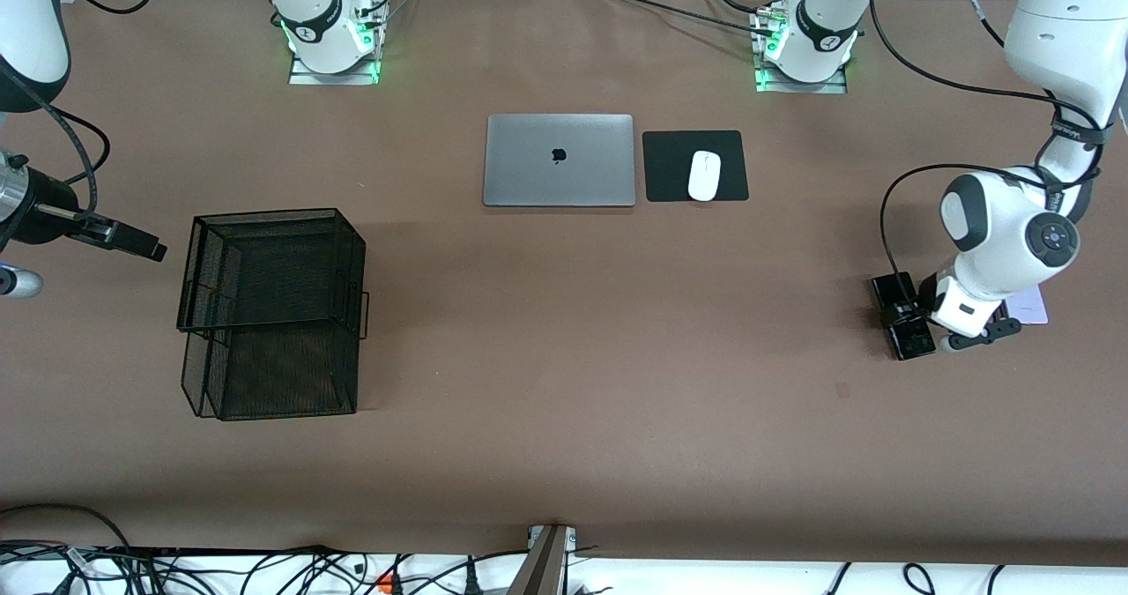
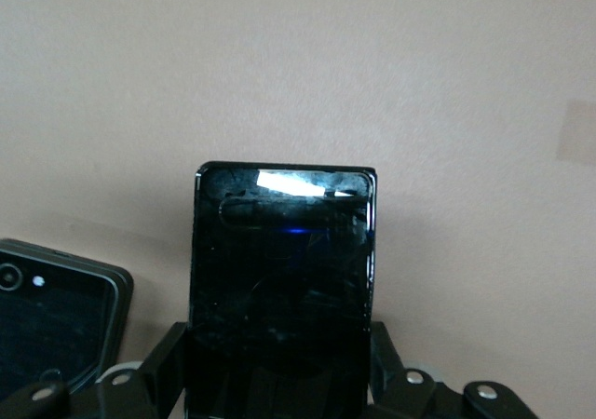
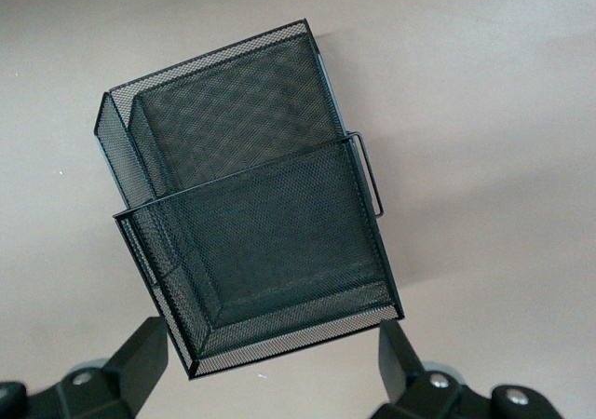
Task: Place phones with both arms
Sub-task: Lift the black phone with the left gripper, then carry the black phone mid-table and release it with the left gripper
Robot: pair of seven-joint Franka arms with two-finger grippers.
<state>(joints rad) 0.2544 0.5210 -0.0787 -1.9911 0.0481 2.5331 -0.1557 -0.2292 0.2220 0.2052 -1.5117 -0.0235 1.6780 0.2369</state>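
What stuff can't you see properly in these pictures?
- Pale phone: in the front view the left arm covers most of it, only a corner shows.
- Black phone that the shut left gripper clamps: its lower end is cut off by the left wrist view's edge.
- Second black phone beside it: cut off by that same view's edge.
- Mesh trays: the dark mesh hides what, if anything, lies inside.
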